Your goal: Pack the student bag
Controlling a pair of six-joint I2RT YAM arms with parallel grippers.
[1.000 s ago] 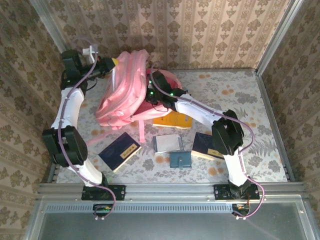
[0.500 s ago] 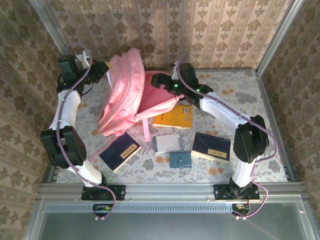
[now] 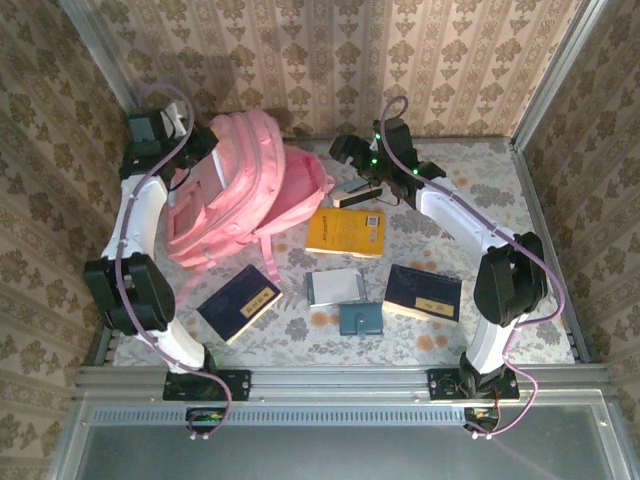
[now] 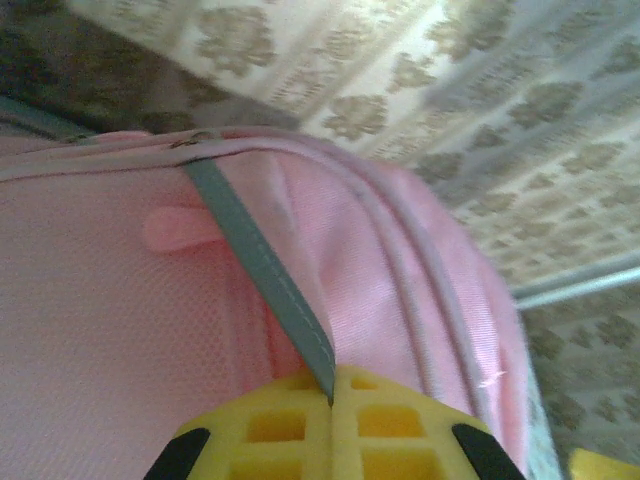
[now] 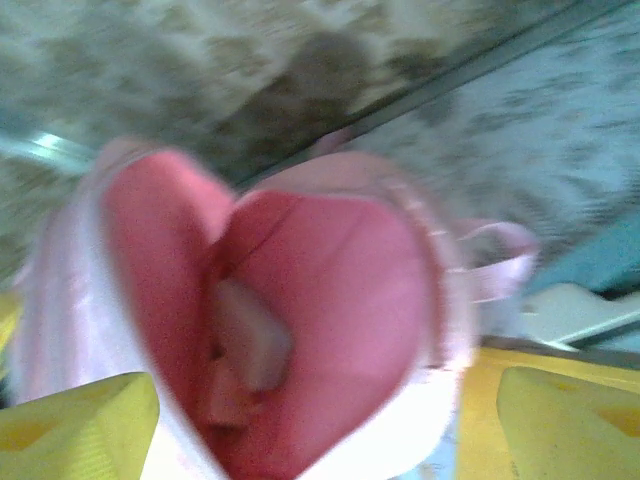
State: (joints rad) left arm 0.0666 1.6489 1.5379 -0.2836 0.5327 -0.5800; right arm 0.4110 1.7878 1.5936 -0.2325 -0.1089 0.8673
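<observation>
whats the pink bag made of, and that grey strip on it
The student bag looks like soft matte woven fabric: fine weave, stitched piping, a mesh-like panel on the left. The grey strap looks like flat webbing with stitched edges, possibly nylon.

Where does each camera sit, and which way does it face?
Top external: above, behind the robot, looking down on table, left arm, right arm, student bag.
Left wrist: on left claw, shut on the bag's grey strap, facing its pink side.
Right wrist: on open right claw, facing the bag's mouth.
All three share the bag.
</observation>
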